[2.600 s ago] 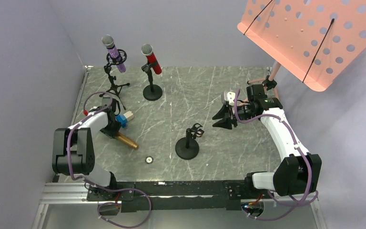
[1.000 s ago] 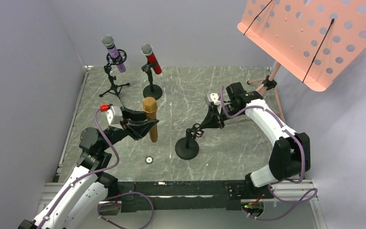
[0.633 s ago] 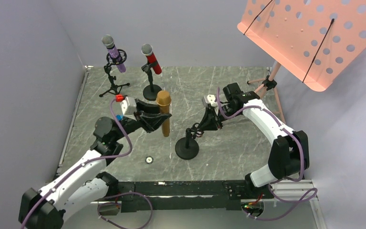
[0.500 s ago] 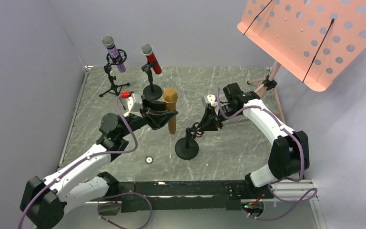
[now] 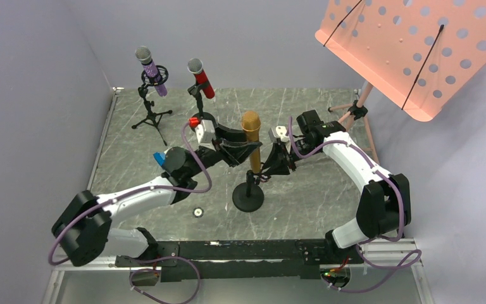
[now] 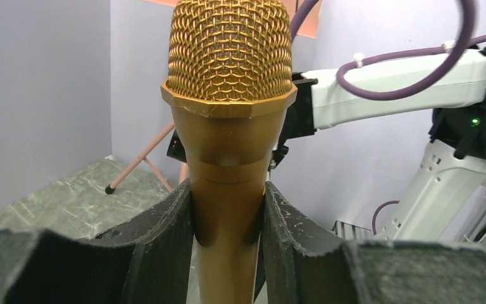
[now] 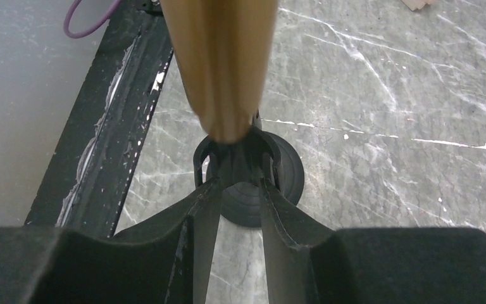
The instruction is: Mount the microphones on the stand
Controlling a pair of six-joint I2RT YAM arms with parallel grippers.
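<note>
Right wrist: gold microphone [image 7: 221, 63] head cropped; stand clip [image 7: 235, 158] half hidden.

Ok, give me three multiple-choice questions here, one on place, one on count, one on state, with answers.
1. Where is the gold mic? A) lying on the table B) in the tripod C) upright over the empty stand
2. How many mics sit in stands? A) two B) none C) three
3. The right gripper is: A) open in the air B) shut on the stand's clip C) holding the gold mic

1 C: the left gripper holds it above the clip.
2 A: the purple mic and the red mic, at the back.
3 B: its fingers pinch the clip.
</note>
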